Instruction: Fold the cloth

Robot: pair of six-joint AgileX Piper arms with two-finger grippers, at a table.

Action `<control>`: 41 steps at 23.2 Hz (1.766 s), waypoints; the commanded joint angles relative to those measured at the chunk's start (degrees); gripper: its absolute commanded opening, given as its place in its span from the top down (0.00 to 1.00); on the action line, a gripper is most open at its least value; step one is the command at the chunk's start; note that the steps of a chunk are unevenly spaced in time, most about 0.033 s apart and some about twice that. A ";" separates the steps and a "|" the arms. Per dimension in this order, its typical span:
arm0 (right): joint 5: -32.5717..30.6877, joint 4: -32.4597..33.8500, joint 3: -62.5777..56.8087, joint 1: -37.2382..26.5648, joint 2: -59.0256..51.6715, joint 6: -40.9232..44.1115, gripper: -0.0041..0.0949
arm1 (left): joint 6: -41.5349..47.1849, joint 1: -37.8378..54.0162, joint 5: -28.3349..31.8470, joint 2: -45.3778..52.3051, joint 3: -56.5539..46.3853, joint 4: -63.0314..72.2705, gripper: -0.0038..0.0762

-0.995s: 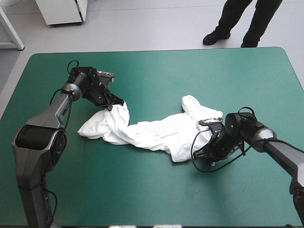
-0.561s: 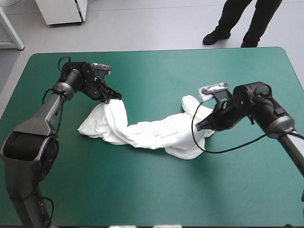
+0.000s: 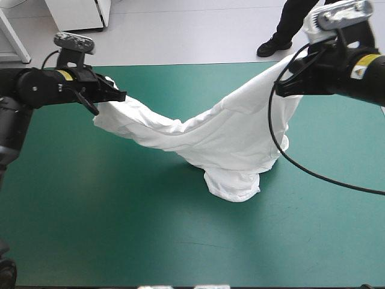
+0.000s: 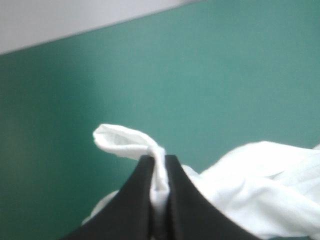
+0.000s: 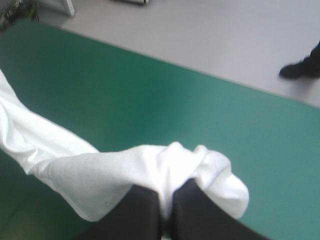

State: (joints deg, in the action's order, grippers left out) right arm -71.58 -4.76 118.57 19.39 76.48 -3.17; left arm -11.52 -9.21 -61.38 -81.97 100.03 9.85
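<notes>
Above open teal-green cover [image 3: 120, 211], T-shirt [image 3: 222, 135] hangs.

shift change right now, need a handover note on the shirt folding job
Left gripper: shut on the T-shirt, held above the table's far left.
Right gripper: shut on the T-shirt, higher, at far right.
The T-shirt hangs between them, its sagging middle bunched on the teal-green cover.
Done: both ends gripped and up.
Left: spread it flat, then fold; no fold yet.
</notes>
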 commanded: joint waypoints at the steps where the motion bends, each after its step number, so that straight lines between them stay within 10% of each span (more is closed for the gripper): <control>1: 2.19 0.22 9.88 -0.25 -3.59 0.05 0.96 | 0.55 -0.27 3.54 7.59 5.02 1.77 0.96; 20: 11.52 -12.28 17.45 -0.25 -14.07 -1.90 0.96 | 2.32 -0.27 2.30 23.97 14.72 3.52 0.96; 31: 12.43 -8.96 -14.17 -0.25 -7.52 0.44 0.97 | 2.61 -0.27 -4.04 3.42 14.48 -2.14 0.96; 41: 25.96 1.72 -18.68 -0.46 18.78 0.44 0.97 | 1.43 -0.27 4.97 -27.74 14.09 -3.84 0.96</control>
State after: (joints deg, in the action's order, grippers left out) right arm -51.32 -4.57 98.47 19.39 93.28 -2.76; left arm -9.98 -9.21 -61.47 -108.85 112.64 5.86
